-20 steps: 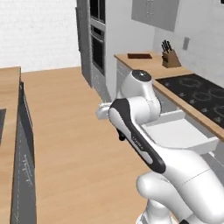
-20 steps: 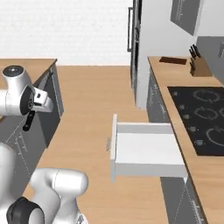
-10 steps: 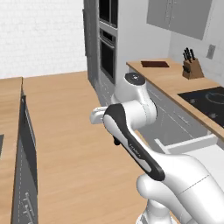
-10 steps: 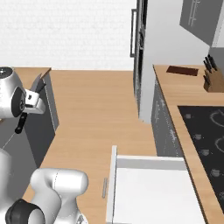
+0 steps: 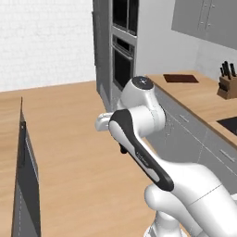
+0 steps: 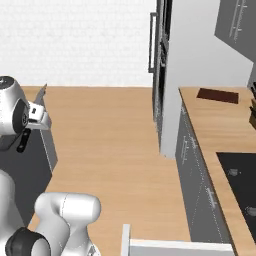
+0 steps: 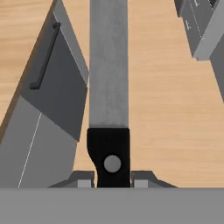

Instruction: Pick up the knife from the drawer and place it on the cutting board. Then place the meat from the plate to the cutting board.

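Note:
In the hand view my gripper (image 7: 112,181) is shut on the knife (image 7: 109,70). Its black handle (image 7: 108,151) sits between the two fingertips (image 7: 85,181), and the long grey blade runs straight up the picture over the wooden floor. The right base view has the hand held out at the far left, with the knife's dark handle (image 6: 22,141) hanging below it. The dark reddish-brown cutting board (image 5: 180,78) lies on the far end of the wooden counter (image 6: 217,95). Just a white corner of the open drawer (image 6: 165,246) appears at the bottom edge. The meat and its plate are out of view.
A tan knife block (image 5: 227,84) stands on the counter to the right of the board. A black cooktop (image 6: 240,185) is set into the counter nearer me. A tall oven cabinet (image 5: 121,60) rises at the counter's far end. Grey island cabinets (image 7: 48,113) stand to my left across the floor.
The whole picture has shifted, so the base has driven along the counter; the drawer has slid to the bottom edge and the board appears nearer. The knife stays in my gripper.

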